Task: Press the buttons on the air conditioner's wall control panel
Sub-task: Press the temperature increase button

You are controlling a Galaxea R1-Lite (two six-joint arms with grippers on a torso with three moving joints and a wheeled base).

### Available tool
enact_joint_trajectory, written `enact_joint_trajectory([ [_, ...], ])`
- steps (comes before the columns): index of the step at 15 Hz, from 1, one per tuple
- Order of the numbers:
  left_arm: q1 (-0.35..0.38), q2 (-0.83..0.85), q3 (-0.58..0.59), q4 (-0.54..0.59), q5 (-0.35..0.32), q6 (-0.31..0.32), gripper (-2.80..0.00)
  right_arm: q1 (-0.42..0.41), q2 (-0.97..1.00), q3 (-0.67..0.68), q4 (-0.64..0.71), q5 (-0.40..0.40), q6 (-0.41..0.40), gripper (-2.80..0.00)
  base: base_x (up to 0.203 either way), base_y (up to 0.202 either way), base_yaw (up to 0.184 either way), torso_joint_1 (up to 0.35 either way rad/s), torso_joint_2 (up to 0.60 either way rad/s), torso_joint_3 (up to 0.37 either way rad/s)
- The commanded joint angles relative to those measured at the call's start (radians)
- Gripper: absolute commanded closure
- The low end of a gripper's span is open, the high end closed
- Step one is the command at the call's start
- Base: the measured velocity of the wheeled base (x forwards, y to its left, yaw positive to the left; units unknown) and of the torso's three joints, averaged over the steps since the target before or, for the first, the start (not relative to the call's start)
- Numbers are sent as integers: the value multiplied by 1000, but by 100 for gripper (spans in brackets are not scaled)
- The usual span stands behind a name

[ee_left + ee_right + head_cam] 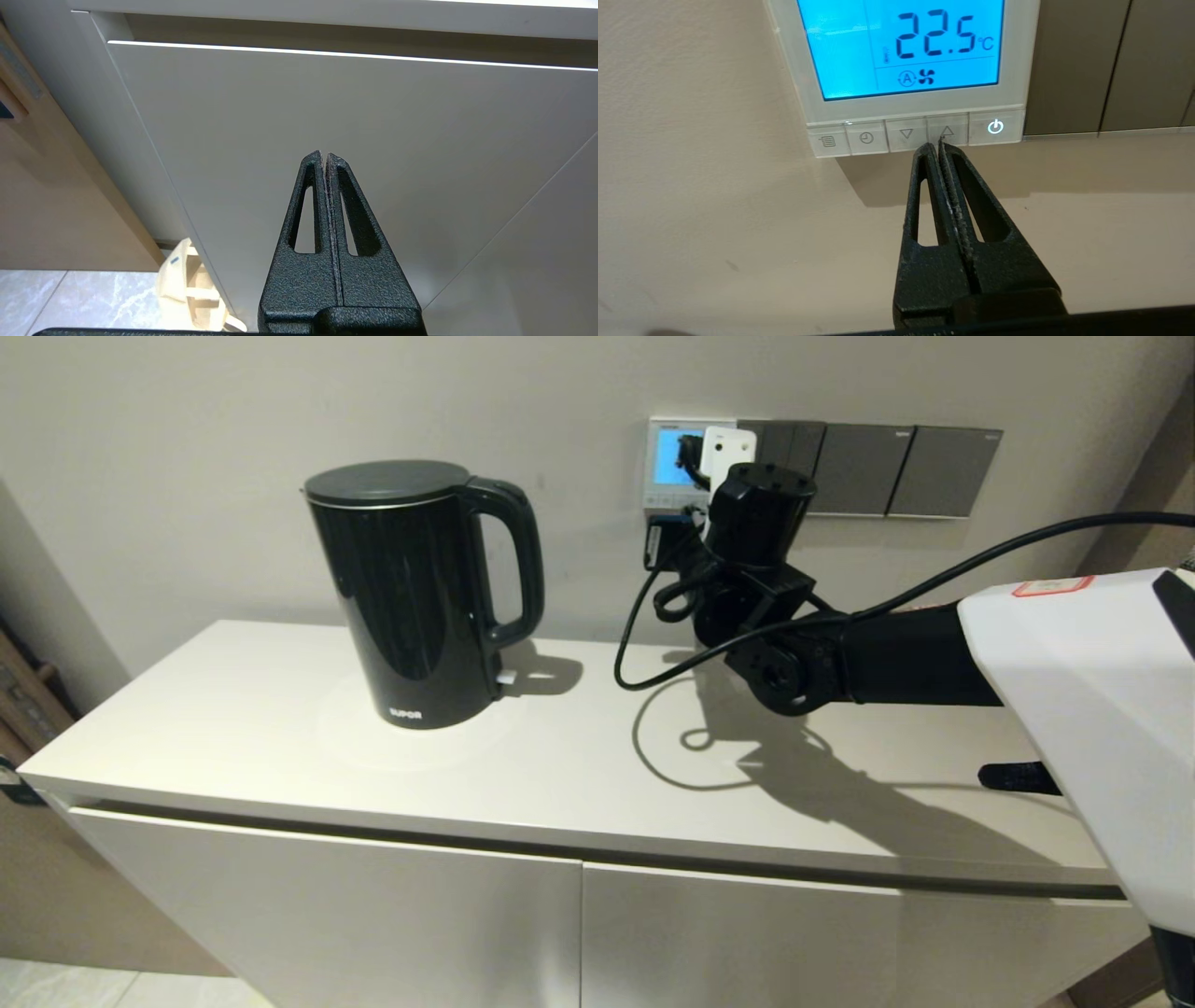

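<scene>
The air conditioner's wall control panel [1017, 56] is a white thermostat with a lit blue screen [850, 56] reading 22.5 °C; it also shows in the head view [667, 462], partly hidden by my right wrist. The buttons [866, 138] run along its bottom edge. My right gripper [934, 143] is shut and empty. Its tips sit at the row's lower edge, at the seam between the down-arrow button [906, 134] and the up-arrow button [952, 128]. My left gripper [325, 154] is shut and empty, low in front of a white cabinet door [420, 140].
A black electric kettle [420, 593] stands on the white cabinet top [280, 747], left of the panel. Grey switch plates [896, 471] adjoin the panel on its right. A black cable [644, 653] loops from my right arm [887, 653] over the cabinet top. The power button [995, 126] glows.
</scene>
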Motion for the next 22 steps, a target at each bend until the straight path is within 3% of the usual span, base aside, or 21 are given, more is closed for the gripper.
enact_joint_trajectory([
  [1, 0, 0, 0, 1, -1, 0, 0, -2, -3, -1, -4, -3, -1, 0, 0, 0, 0, 0, 0, 0],
  [11, 1, 0, 0, 1, 1, 0, 0, 27, -46, 51, -18, -6, 2, 0, 0, 0, 0, 0, 0, 0],
  [22, 0, 0, 0, 1, 1, 0, 0, 18, -3, 9, -7, -5, -1, 0, 0, 0, 0, 0, 0, 0],
])
